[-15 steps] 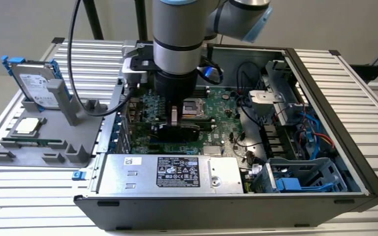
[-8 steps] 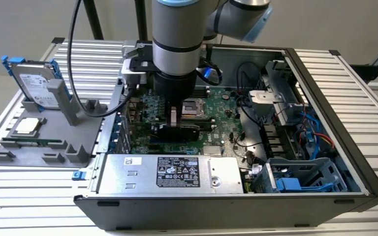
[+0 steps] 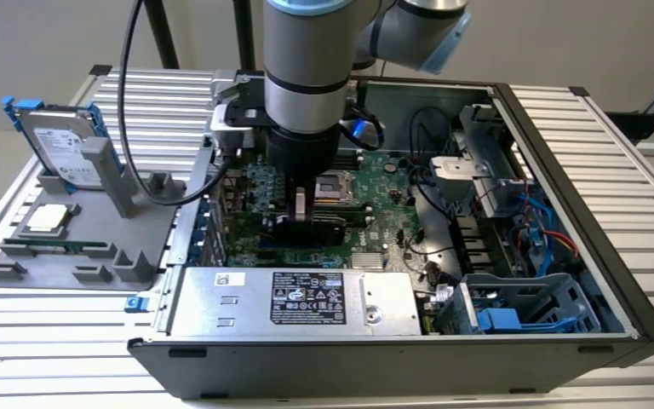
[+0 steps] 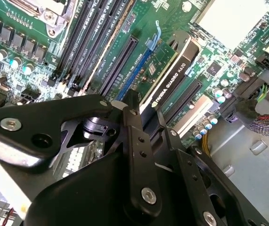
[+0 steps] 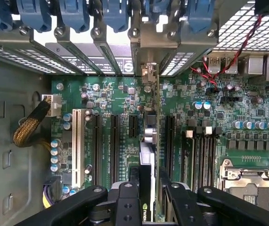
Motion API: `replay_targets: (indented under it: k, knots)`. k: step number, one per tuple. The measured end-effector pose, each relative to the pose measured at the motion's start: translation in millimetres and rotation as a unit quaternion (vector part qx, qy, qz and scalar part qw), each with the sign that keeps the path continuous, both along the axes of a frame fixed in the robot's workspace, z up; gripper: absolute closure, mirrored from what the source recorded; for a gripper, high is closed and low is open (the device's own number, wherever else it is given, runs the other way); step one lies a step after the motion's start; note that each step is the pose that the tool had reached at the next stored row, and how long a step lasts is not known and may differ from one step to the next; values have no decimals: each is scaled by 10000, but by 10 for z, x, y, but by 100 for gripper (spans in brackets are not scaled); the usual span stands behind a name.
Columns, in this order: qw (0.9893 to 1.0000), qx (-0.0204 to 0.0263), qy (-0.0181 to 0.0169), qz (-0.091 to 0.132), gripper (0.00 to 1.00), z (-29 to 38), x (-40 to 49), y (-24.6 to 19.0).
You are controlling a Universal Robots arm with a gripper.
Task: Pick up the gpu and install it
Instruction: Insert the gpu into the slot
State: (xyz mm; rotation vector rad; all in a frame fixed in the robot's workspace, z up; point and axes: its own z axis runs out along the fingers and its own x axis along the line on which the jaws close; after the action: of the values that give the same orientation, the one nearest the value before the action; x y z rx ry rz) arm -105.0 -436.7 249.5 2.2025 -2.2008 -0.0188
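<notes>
Even, bright overhead light falls across the ribbed table (image 3: 65, 341), with soft shadows inside the open computer case (image 3: 599, 281). In both wrist views the black hand (image 4: 141, 141) blurs in the foreground, and daylight glares through the rear vents (image 5: 247, 28).

Your arm (image 3: 304, 77) hangs straight down from above, wrist vertical, reaching deep into the middle of the scene. Your gripper (image 3: 304, 209) points downward, its black fingers (image 5: 174, 197) drawn close together and clamped on something thin between them, seen edge-on in both wrist views, linkages (image 4: 141, 155) folded inward.
</notes>
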Motion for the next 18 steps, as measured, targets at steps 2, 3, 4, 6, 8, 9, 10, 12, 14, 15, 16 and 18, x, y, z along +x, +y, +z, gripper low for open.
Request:
replay_targets:
  k: [2, 3, 4, 6, 8, 9, 10, 12, 14, 15, 16, 18]
  knots:
    - [10000, -6, 22, 0, 100, 24, 12, -1]
    - [10000, -8, 29, 0, 100, 38, 20, -2]
    - [10000, -7, 38, 0, 100, 49, 30, -2]
    - [10000, -5, 55, 1, 100, 69, 54, -1]
    - [10000, -5, 67, 0, 100, 86, 80, -1]
    - [10000, -5, 68, 1, 100, 88, 82, -1]
    - [10000, -5, 68, 0, 100, 88, 82, -1]
    - [10000, -6, 68, 0, 100, 89, 82, -1]
    - [10000, -7, 69, 0, 100, 90, 79, 2]
    - [10000, -7, 68, 1, 100, 89, 79, 4]
    - [10000, -7, 68, 1, 100, 89, 80, 6]
    - [10000, -6, 68, 1, 100, 89, 79, 7]
